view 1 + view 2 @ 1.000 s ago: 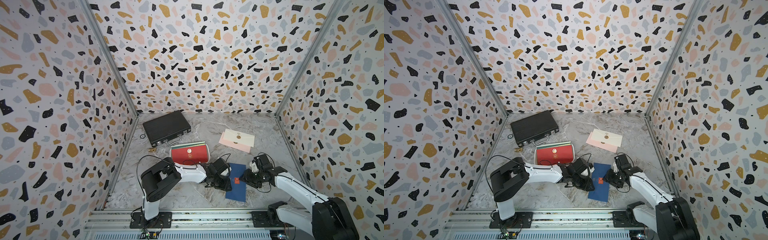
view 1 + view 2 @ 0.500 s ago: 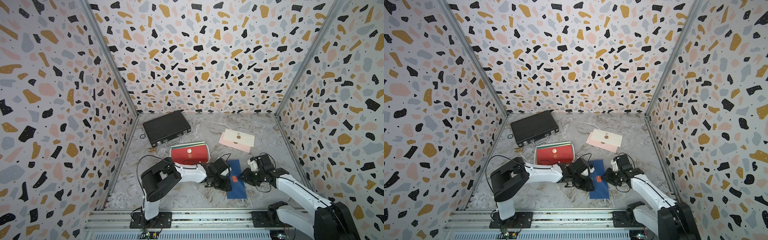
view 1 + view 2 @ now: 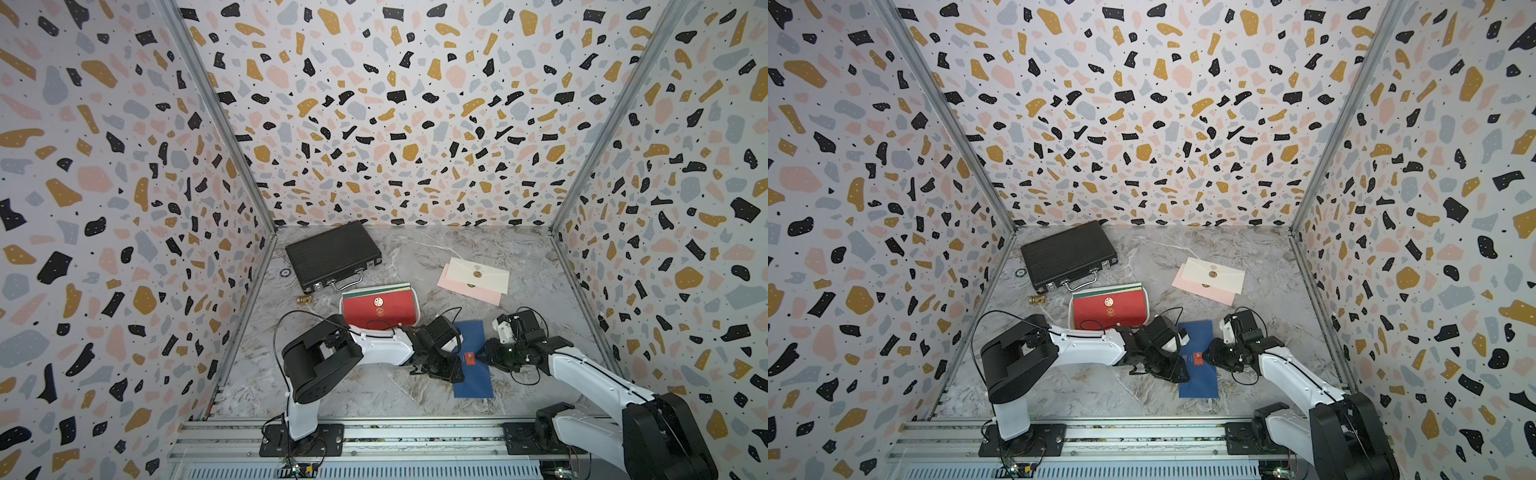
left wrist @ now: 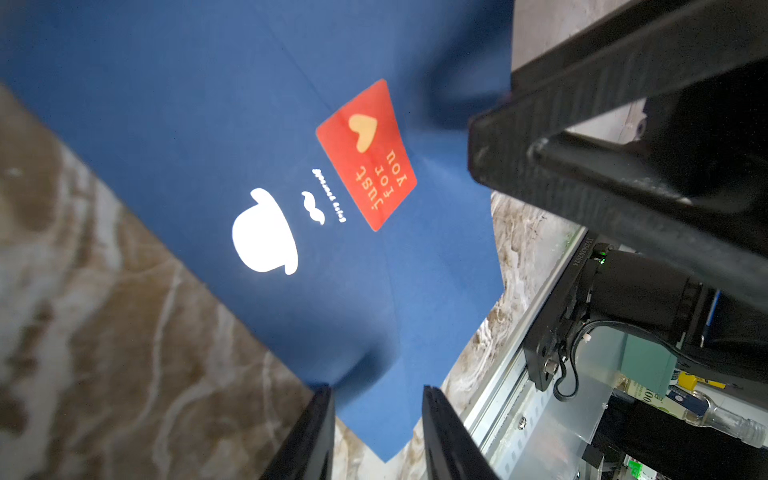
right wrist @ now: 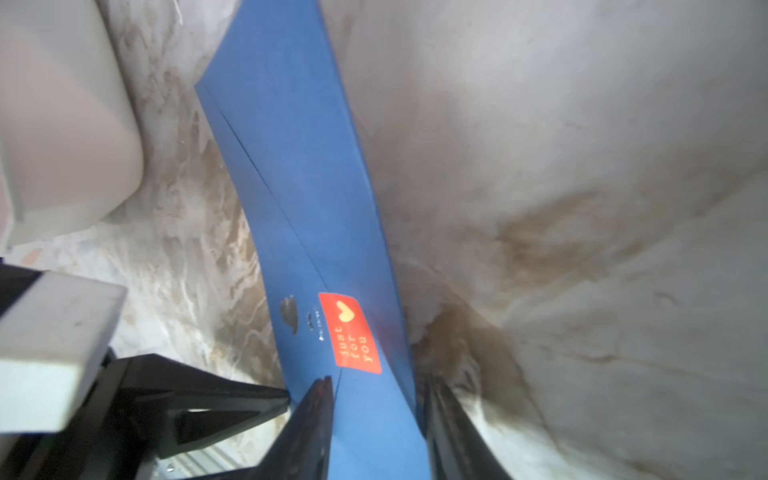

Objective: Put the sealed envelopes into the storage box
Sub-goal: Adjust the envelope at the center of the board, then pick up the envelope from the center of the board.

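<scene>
Marble tabletop (image 3: 415,257) is carrying a navy rectangular paper envelope (image 3: 476,378), long axis front-to-back; left claw (image 4: 376,395) and right claw (image 5: 378,386), jaws parted, are flanking it.

Table (image 3: 415,257): marble-patterned top is carrying everything below.
Storage box (image 3: 342,308): is sitting mid-table.
Black briefcase (image 3: 332,253): is lying just behind the storage box.
Brass piece (image 3: 304,299): is lying near the storage box, wall side.
Ring (image 3: 285,272): is lying beyond the brass piece from the storage box.
Pink envelope (image 3: 478,294): is lying close to the storage box, cream envelope (image 3: 482,272) overlapping it.
Navy envelope (image 3: 473,374): is resting beside the storage box, rail side.
</scene>
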Motion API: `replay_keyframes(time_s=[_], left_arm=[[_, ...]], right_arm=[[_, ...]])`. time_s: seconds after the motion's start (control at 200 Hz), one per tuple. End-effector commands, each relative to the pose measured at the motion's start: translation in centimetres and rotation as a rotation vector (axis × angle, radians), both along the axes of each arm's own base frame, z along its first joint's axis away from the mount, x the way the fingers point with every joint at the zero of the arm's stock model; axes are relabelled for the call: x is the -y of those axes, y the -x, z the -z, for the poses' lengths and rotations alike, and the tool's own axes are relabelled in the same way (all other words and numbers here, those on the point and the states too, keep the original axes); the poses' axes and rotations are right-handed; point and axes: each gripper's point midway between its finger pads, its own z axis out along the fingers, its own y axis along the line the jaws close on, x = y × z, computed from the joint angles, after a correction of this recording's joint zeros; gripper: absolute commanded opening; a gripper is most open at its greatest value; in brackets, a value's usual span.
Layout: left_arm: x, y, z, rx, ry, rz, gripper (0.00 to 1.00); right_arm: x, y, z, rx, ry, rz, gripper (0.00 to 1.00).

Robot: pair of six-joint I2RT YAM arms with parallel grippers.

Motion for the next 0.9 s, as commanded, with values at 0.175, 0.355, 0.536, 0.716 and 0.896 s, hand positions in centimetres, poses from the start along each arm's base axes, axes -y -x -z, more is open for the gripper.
replay_keyframes(time_s=[0.175,0.355,0.536,0.716,0.896], left_arm=[[-0.9,0.2,3.0,0.019,-0.065,0.008,0.40],[-1.0,0.0,2.0,0.048,-0.050,0.009,0.42],[-1.7,-0.6,-1.5,0.130,-0.021,-0.008,0.51],[-4.2,-2.2,-6.3,0.252,-0.034,-0.067,0.61],[-6.4,-3.8,-11.6,0.281,0.099,-0.147,0.61]], right_arm=[[-0.4,1.5,0.7,-0.026,0.000,-0.078,0.25],[-0.4,1.0,0.2,0.016,-0.002,-0.079,0.07],[-0.5,0.7,-2.0,0.081,-0.021,-0.075,0.00],[-1.4,0.4,-5.7,0.195,-0.102,-0.097,0.00],[-2.9,0.2,-10.1,0.353,-0.242,-0.135,0.00]])
